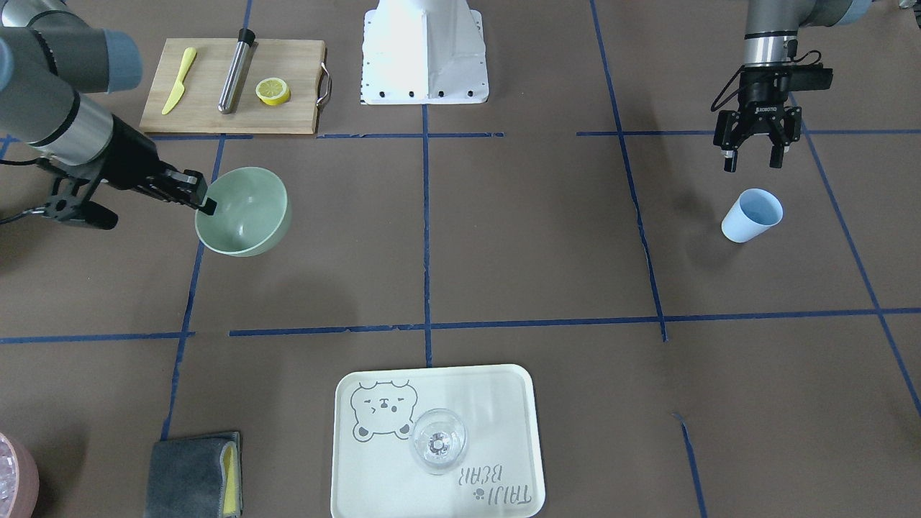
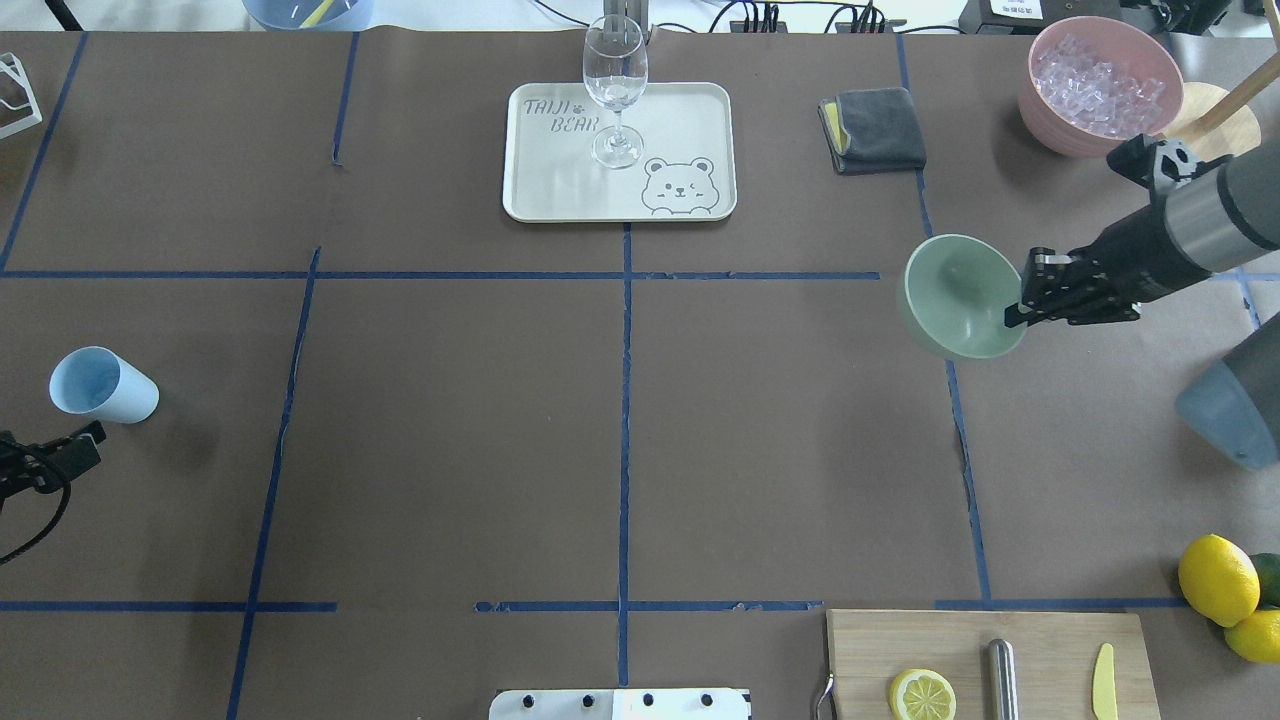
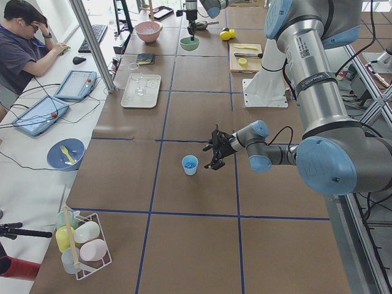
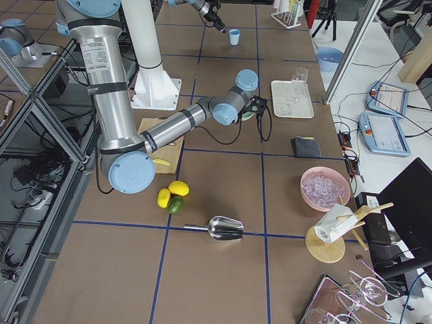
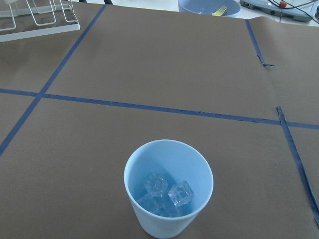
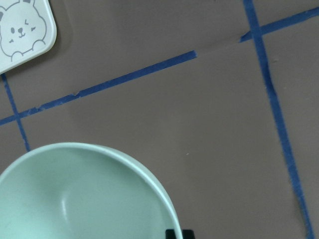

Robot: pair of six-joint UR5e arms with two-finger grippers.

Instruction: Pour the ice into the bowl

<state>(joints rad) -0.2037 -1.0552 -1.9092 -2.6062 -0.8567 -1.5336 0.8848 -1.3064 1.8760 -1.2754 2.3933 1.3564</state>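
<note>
Pinching one bowl (image 1: 252, 216), right gripper (image 1: 207, 203); one cup (image 1: 750, 217).

At right, mint-green bowl (image 2: 955, 290) held tilted by its rim in right gripper (image 2: 1015, 312), light blue cup (image 2: 100, 385) noted far left on brown tabletop (image 2: 450, 420), wine glass (image 2: 613, 90) stood on cream tray (image 2: 690, 115), pink container (image 2: 1055, 135) of clear cubes logged top right.

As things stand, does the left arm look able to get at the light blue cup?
Probably yes. The left gripper is open and close to the upright light blue cup, facing it, and nothing stands between them.
</note>
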